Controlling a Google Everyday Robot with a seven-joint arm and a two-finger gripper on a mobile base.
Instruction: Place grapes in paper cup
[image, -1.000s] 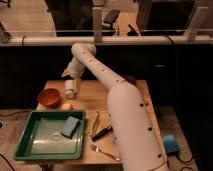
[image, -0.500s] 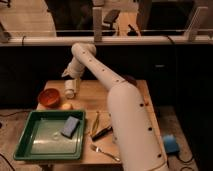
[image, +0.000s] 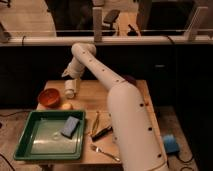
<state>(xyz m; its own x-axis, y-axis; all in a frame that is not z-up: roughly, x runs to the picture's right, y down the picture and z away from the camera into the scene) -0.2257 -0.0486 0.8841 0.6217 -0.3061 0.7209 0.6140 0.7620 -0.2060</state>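
Note:
The white paper cup stands on the wooden table's back left part, right of the orange bowl. My gripper hangs just above the cup's mouth, at the end of the white arm that reaches over from the right. A small dark maroon clump shows at the table's back right, just behind the arm; it looks like the grapes. I cannot see whether anything is in the gripper or in the cup.
A pale yellowish round item lies in front of the bowl. A green tray at the front left holds a blue sponge. Utensils and a fork lie beside the tray. A blue object sits on the floor to the right.

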